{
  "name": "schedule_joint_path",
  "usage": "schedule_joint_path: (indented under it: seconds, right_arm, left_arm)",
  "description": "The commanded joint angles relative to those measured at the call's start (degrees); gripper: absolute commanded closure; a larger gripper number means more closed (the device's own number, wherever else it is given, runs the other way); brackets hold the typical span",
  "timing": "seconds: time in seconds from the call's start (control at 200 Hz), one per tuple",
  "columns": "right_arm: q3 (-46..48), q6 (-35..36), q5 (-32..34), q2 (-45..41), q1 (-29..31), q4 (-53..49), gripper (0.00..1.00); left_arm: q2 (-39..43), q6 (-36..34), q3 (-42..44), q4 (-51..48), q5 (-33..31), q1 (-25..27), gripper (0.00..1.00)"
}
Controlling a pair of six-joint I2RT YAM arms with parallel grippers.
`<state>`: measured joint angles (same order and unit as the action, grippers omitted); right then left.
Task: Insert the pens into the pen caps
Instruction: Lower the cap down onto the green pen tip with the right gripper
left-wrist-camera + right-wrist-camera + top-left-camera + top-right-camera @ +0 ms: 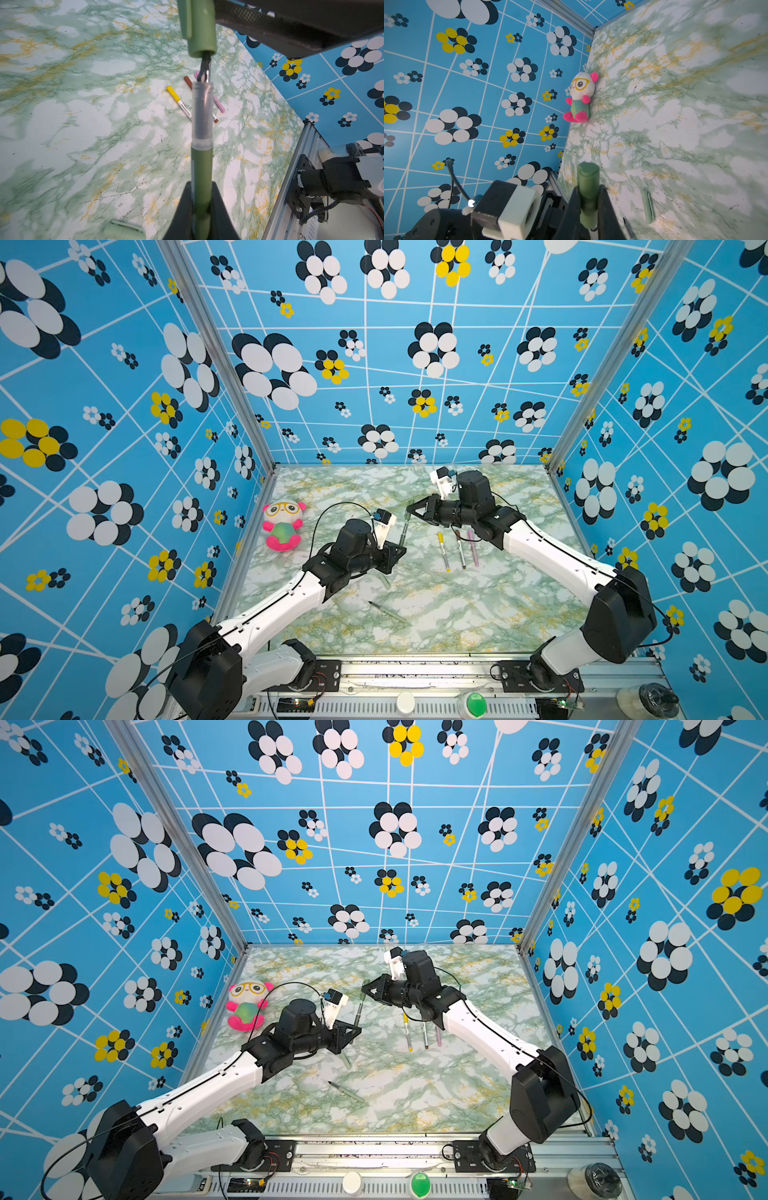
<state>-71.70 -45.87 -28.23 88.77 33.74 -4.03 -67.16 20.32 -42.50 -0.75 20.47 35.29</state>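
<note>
Because the tip must run straight into the opening, the left gripper (398, 548) is clenched low on the dark green pen (201, 166), aiming it at the dark green cap (200, 27) grasped by the right gripper (411, 511). They meet in the air above the surface (478, 614), apart from three capped pens (459, 549), and the tip looks barely entered.

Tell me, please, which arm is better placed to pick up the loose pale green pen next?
Probably the left: the pale green pen lies nearer the left pincer, which holds the dark green pen; the right pincer, holding the dark green cap, sits farther back.
</note>
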Motion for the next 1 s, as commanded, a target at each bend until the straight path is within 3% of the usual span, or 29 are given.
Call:
schedule_joint_path:
  seconds: [0.0,0.195,0.995]
  right_arm:
    - [0.71,0.13,-1.16,-1.93,0.54,0.27,1.00]
    - [0.43,1.52,0.77,-2.91,0.47,-1.27,1.00]
    - [0.53,4.18,-1.74,-1.94,4.37,-2.56,1.00]
  left_arm:
    - [1.15,0.28,0.75,1.19,-0.78,0.37,1.00]
    - [1.54,0.18,0.78,0.95,-1.03,0.31,1.00]
    - [1.71,1.02,0.46,1.88,-1.63,0.35,1.00]
